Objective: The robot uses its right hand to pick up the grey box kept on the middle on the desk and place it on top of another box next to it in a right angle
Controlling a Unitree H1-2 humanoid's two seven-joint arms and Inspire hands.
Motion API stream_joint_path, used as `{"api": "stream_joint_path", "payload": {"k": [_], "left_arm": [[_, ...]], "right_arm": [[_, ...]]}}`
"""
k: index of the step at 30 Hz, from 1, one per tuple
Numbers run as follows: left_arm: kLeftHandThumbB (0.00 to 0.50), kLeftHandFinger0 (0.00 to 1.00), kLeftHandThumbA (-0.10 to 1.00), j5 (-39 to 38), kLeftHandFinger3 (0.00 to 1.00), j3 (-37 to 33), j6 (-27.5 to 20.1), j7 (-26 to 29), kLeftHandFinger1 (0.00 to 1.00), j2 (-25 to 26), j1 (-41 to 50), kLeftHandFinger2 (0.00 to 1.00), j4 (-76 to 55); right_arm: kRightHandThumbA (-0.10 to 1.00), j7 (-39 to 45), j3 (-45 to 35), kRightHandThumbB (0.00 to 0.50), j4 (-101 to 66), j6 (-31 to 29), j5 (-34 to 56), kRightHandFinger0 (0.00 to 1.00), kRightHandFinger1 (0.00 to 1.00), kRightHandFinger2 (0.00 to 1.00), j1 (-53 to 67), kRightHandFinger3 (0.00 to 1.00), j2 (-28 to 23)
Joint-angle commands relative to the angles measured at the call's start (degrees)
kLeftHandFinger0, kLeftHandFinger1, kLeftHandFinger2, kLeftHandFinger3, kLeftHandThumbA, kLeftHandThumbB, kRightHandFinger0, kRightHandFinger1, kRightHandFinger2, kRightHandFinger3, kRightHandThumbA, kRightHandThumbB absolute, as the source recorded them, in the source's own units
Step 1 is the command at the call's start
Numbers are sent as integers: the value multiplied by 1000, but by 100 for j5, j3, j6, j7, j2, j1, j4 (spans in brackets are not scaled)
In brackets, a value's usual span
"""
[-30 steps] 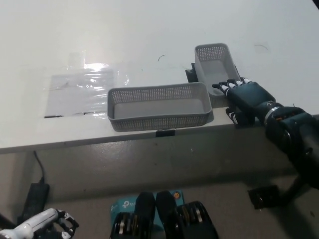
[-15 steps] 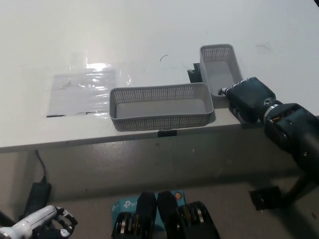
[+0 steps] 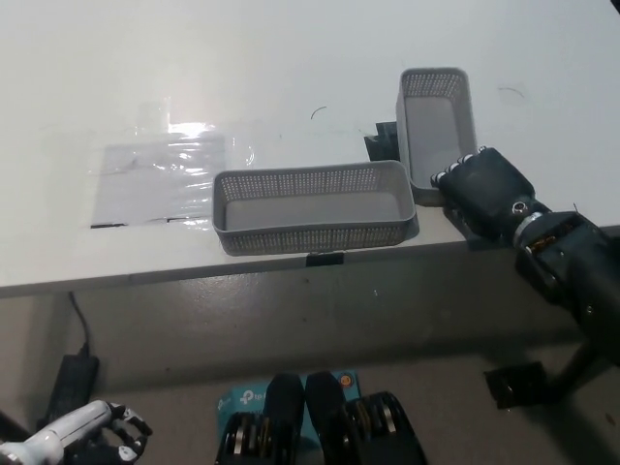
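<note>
I see a white desk (image 3: pixel 194 58) filling the upper frame; a clear plastic sheet (image 3: pixel 160 179) lies taped at its left; a black power brick (image 3: pixel 65 383) with its cable sits lower left; a teal carton (image 3: pixel 242 397) shows at bottom centre.

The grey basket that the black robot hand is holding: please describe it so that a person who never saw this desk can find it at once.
Look at the white desk and follow its near edge to the right. Two grey mesh baskets sit there; the grey basket you want is the right one, with the black robot hand closed on its near end. Unlike the long basket lying along the edge, it points away from the edge.
</note>
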Motion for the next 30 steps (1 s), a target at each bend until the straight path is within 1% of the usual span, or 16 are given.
{"api": "stream_joint_path", "payload": {"k": [1, 4, 5, 8, 9, 11, 12, 16, 22, 23, 25, 26, 27, 28, 29, 30], "left_arm": [[376, 458, 521, 37, 656, 73, 51, -90, 413, 197, -15, 618, -117], [381, 459, 525, -23, 621, 72, 49, -71, 408, 193, 2, 599, -83], [385, 454, 524, -33, 600, 68, 20, -62, 397, 185, 6, 581, -59], [390, 434, 521, -42, 587, 84, 47, -66, 396, 175, 61, 584, -83], [390, 427, 519, -38, 620, 88, 51, -53, 402, 153, 99, 588, -79], [394, 421, 527, -1, 626, 54, 12, -5, 369, 158, 111, 552, -68], [381, 424, 525, 34, 612, 31, -7, 9, 367, 165, 141, 547, -69], [379, 481, 521, 80, 621, 32, 51, -13, 407, 166, 139, 585, -101], [364, 456, 504, -21, 618, 86, -1, 20, 400, 151, 223, 588, -77], [364, 453, 499, -30, 600, 95, 38, 11, 394, 147, 223, 583, -101], [369, 482, 508, -27, 619, 103, 50, -2, 420, 162, 243, 599, -142], [377, 465, 519, -25, 622, 107, 50, 1, 393, 167, 258, 578, -121], [374, 477, 522, -4, 622, 97, 51, 2, 400, 163, 250, 581, -97], [374, 490, 521, 0, 622, 98, 51, 5, 404, 163, 252, 583, -101], [375, 494, 522, 9, 609, 95, 16, 35, 407, 168, 272, 579, -91], [364, 488, 517, 7, 603, 91, 7, 26, 405, 172, 268, 579, -80]], "right_arm": [[-100, -1161, -283, 251, 103, -808, 294, 0, 203, 549, -53, 431, 104], [-100, -1259, -430, 262, 107, -939, 412, 0, 171, 521, -6, 446, 179], [-100, -1088, -481, 233, 19, -875, 459, 0, 179, 511, 21, 435, 199], [-100, -1052, -724, 245, -7, -1000, 735, 0, 69, 378, 120, 249, 326], [-100, -1065, -792, 239, -23, -1016, 779, 0, 45, 356, 183, 213, 367], [-100, -1050, -885, 250, -52, -995, 792, 0, 47, 357, 251, 205, 418], [-100, -1156, -925, 249, -8, -1026, 804, 0, 30, 333, 301, 185, 466], [-100, -1155, -1114, 252, -63, -1008, 955, 0, 0, 231, 369, 74, 537], [-100, -1141, -1370, 208, -89, -982, 1089, 0, 0, 215, 299, 41, 523], [-100, -1202, -1419, 225, -92, -1014, 1101, 0, 0, 235, 278, 42, 497], [-100, -1249, -1490, 236, -153, -1029, 1087, 0, 0, 206, 237, 32, 450], [-100, -1236, -1505, 234, -150, -1017, 1072, 0, 0, 203, 204, 44, 442], [-100, -1211, -1539, 161, -184, -986, 1060, 0, 0, 188, 170, 32, 400], [-100, -1167, -1553, 219, -236, -963, 1049, 0, 20, 234, 151, 45, 365], [-100, -1171, -1555, 241, -265, -938, 988, 0, 2, 225, 88, 29, 322], [-100, -1148, -1585, 239, -294, -968, 1022, 0, 0, 224, 56, 9, 286]]}}
